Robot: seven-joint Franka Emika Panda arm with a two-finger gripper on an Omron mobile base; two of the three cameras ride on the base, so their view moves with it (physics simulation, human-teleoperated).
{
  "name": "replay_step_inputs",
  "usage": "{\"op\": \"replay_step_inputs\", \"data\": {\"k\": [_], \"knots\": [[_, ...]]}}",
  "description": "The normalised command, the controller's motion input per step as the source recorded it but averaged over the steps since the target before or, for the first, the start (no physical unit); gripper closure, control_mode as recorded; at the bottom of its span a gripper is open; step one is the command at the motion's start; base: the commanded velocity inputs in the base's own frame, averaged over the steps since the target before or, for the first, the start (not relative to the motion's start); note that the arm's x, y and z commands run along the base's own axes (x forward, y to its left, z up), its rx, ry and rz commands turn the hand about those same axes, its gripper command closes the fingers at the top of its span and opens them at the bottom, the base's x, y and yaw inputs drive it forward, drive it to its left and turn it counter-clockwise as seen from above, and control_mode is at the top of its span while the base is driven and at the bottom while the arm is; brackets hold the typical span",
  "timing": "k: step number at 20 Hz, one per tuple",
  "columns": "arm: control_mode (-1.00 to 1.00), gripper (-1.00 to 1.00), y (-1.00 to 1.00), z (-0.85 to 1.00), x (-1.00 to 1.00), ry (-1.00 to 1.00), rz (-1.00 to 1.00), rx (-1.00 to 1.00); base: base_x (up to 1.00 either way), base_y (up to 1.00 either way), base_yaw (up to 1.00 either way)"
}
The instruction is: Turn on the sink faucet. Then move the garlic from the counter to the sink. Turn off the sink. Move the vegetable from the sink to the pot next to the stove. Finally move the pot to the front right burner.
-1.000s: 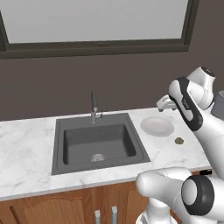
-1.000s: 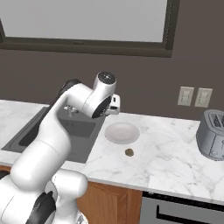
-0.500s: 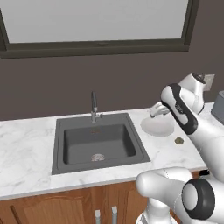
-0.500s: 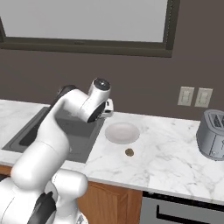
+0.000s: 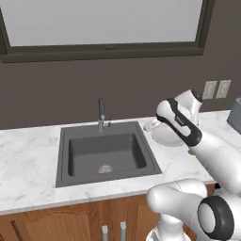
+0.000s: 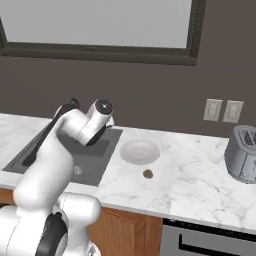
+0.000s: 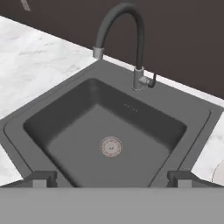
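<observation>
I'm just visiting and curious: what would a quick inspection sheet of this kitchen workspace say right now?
Surface: white marble counter over brown wooden cabinets.
Job's things: sink dry and holding nothing, round drain at its bottom; sink faucet arched over the basin, no water running. A small brownish thing lies on the counter in front of the plate, too small to name.
Clutter: white plate right of the sink; toaster at the far right.
Grippers: gripper open, holding nothing, hanging above the sink's near edge and pointed toward the faucet.
Cables: nothing seen.
Surroundings: dark wall, wide window, two wall outlets.
</observation>
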Motion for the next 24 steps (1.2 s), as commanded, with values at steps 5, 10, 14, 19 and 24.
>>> {"op": "replay_step_inputs", "data": {"k": [5,10,14,19,24], "knots": [[-1.0,-1.0,0.24,0.0,0.6,-0.19,0.29,0.05,0.0,0.0,0.0],[-1.0,-1.0,0.04,-0.12,0.43,-0.01,0.2,0.01,0.0,0.0,0.0],[-1.0,-1.0,0.0,-0.14,0.48,0.0,0.21,0.03,0.0,0.0,0.0],[-1.0,-1.0,0.11,-0.3,0.5,0.0,0.14,0.0,0.0,0.0,0.0],[-1.0,-1.0,0.19,-0.25,0.5,-0.03,0.05,0.0,0.0,0.0,0.0]]}}
